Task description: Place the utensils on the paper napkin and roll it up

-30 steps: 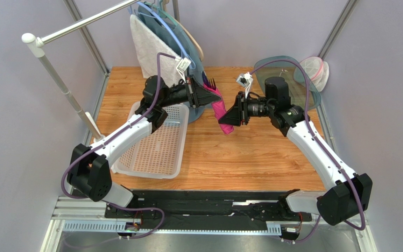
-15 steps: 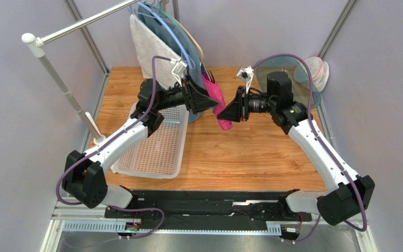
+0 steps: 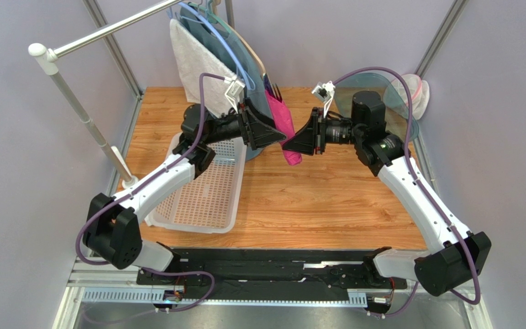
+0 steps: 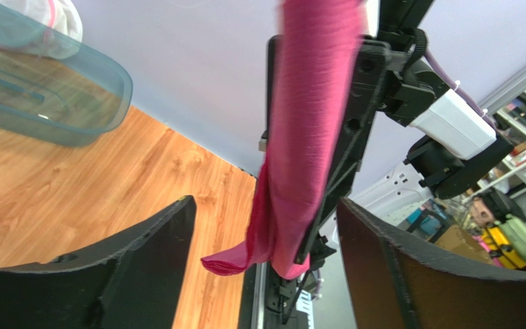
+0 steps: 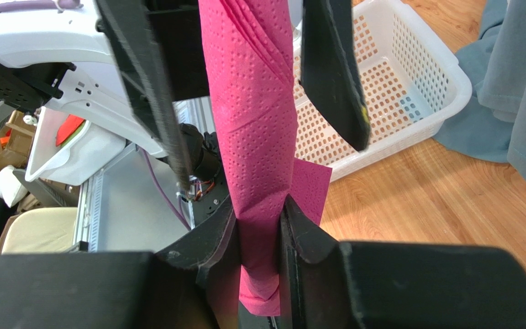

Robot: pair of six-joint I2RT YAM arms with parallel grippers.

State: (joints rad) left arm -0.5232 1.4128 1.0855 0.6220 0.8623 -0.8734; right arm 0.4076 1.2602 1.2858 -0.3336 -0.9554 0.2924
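The paper napkin (image 3: 287, 129) is a magenta roll held upright in the air above the table's middle back. Dark utensil tips (image 3: 276, 91) poke out of its upper end; the rest of the utensils is hidden inside. My right gripper (image 3: 291, 145) is shut on the roll's lower part, and in the right wrist view the paper napkin (image 5: 252, 116) is pinched at my right gripper (image 5: 259, 216). My left gripper (image 3: 281, 134) stands open around the roll. In the left wrist view my left gripper (image 4: 267, 202) has clear gaps on both sides of the paper napkin (image 4: 307, 123).
A white basket (image 3: 204, 195) lies under the left arm. A grey-white towel (image 3: 189, 58) and teal cloth (image 5: 513, 82) hang from the rack at the back. A clear teal tub (image 3: 399, 120) sits at the back right. A white rack pole (image 3: 80, 110) stands left.
My left gripper has opened and let go of the roll. The right gripper keeps its hold and has lifted the roll slightly.
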